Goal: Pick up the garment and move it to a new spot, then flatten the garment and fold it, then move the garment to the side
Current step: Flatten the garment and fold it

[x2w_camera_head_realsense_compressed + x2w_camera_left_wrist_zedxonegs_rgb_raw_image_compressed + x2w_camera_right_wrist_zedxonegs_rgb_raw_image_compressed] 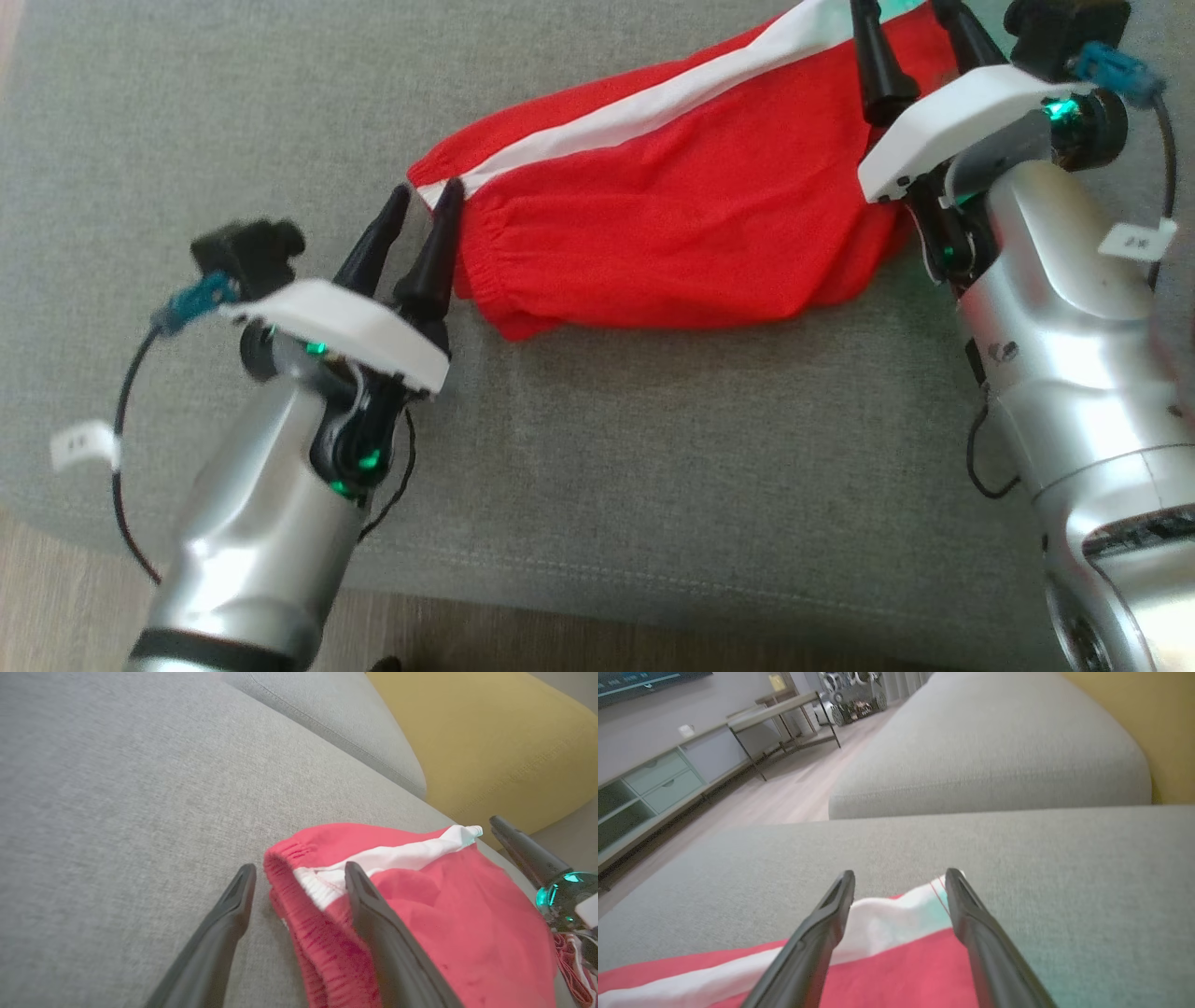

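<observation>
Two open grippers stood at opposite ends of the red shorts (672,205), which lay on the grey seat cushion (187,112), nearer its back edge than its front seam. The left gripper (428,191) had its fingers spread at the gathered elastic waistband (478,266), with that end of the cloth lying between them but not pinched. The right gripper (901,28) was just as wide at the other end, its fingers either side of the tip of the white side stripe (653,103), and it clamped nothing either.

Judging by how the cloth lay, the carry to a spot on the cushion looked finished: the whole garment rested on the upholstery and neither gripper bore it. The shorts seemed doubled along their length, stripe edge toward the back of the cushion, though I could not tell whether that was a deliberate fold or only the way they fell. The lower edge bulged and the leg end was rumpled, so flattening looked at best half done. A tidy fold and the last shift toward one side of the cushion appeared to remain.
</observation>
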Robot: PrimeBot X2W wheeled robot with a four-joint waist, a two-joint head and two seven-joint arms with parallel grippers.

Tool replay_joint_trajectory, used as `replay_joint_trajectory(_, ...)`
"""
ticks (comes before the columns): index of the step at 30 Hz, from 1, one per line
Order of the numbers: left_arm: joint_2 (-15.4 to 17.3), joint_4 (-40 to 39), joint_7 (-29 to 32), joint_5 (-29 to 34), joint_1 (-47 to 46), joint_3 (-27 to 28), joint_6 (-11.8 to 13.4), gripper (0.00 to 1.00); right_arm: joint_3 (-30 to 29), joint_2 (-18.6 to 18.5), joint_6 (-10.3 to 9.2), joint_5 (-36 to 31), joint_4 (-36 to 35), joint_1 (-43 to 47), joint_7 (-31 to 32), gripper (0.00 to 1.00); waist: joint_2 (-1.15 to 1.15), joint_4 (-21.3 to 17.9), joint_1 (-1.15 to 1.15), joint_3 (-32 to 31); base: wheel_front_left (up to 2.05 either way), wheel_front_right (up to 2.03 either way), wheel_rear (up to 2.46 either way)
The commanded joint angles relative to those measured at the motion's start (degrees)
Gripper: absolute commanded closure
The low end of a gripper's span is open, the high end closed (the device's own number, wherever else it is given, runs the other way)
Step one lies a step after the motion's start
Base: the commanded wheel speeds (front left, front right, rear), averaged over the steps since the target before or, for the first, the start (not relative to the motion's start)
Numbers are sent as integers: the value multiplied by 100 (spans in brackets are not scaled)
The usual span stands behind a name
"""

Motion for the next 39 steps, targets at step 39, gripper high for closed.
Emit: replay_joint_trajectory(39, 738, -2329, -571, 2318, 2108, 791, 1322, 0, -915, 254, -4, -1500, -4919, 4139, 765, 0, 0, -546, -1, -1198, 0, 0, 0)
